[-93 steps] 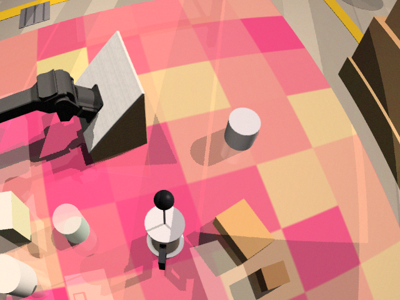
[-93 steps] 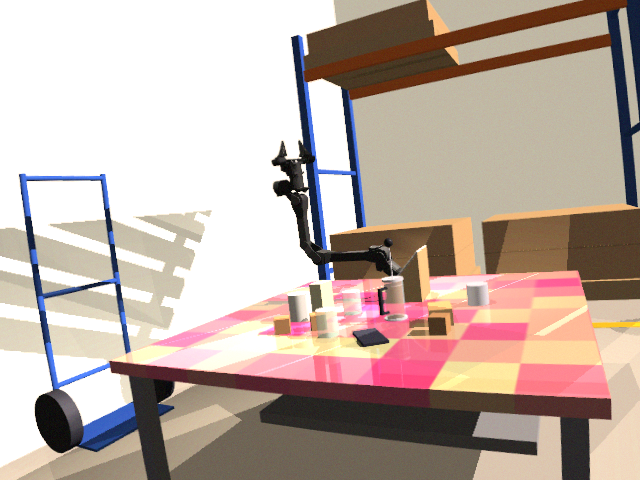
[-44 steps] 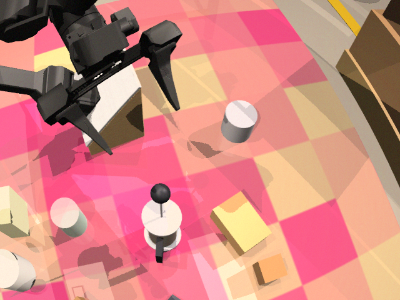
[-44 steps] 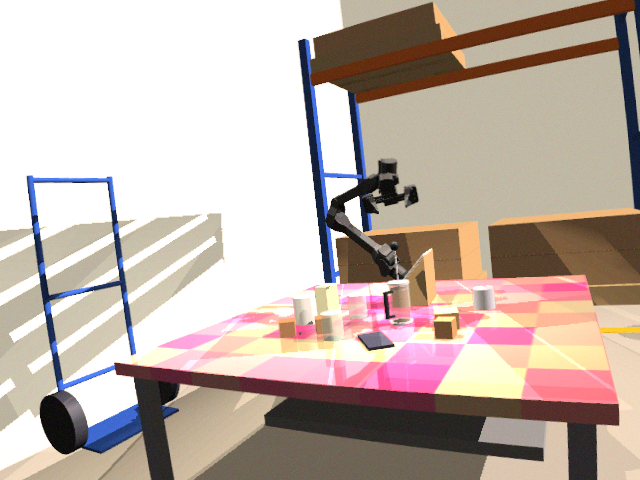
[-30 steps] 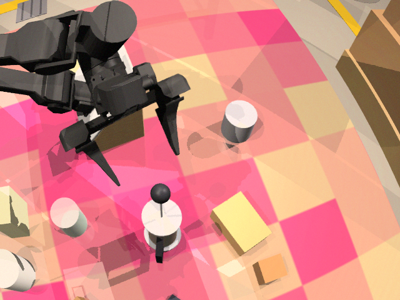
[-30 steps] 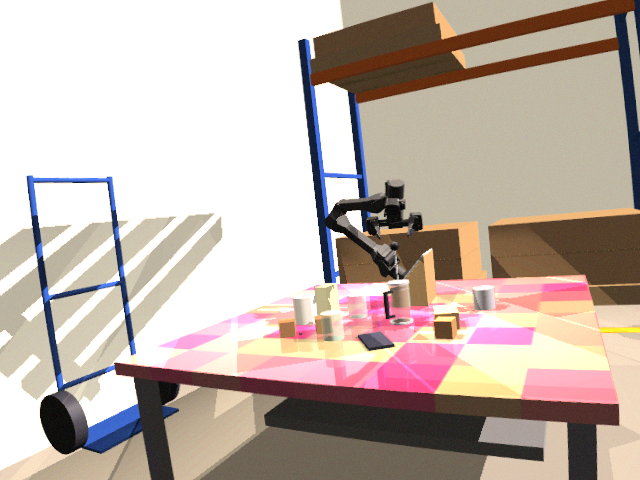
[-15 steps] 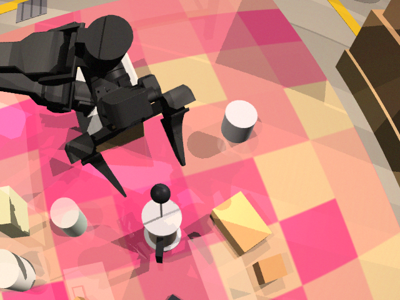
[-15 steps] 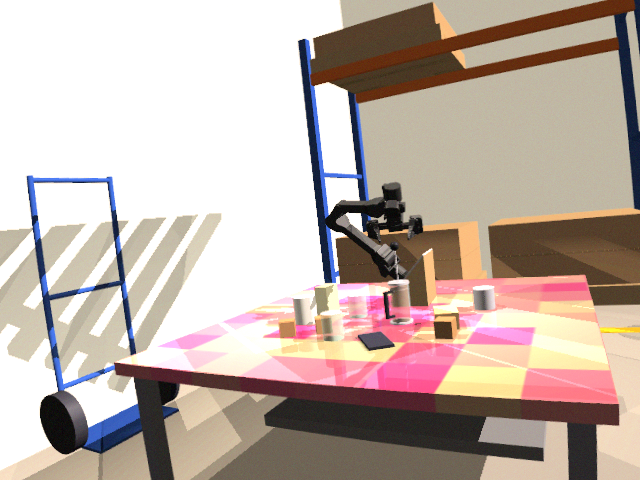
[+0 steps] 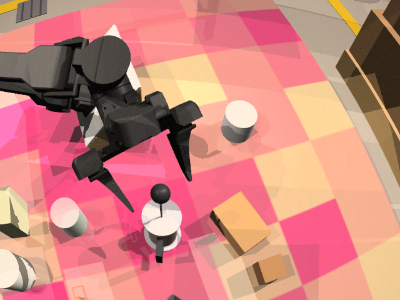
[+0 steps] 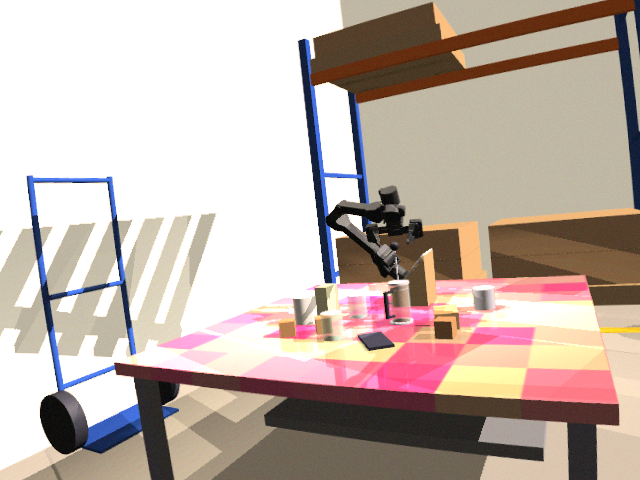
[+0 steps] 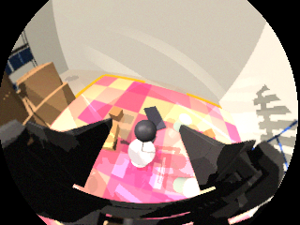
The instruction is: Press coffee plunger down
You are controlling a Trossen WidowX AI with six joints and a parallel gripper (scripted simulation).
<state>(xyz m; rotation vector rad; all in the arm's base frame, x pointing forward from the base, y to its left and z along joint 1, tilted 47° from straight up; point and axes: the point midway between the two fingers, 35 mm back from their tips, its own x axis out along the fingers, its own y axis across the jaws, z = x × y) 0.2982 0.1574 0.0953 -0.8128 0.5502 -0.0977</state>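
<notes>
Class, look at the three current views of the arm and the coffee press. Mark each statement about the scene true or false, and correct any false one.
1. The tool is open and holds nothing. True.
2. The fingers are clamped on the plunger knob. False: in the top view both fingertips stand apart from the knob, one on each side.
3. The coffee press stands upright on the table. True.
4. The plunger is fully pressed down. False: the exterior view shows the knob raised above the lid on its rod.
5. A grey cylinder touches the press. False: it stands well apart, on the far side of the tool.
</notes>
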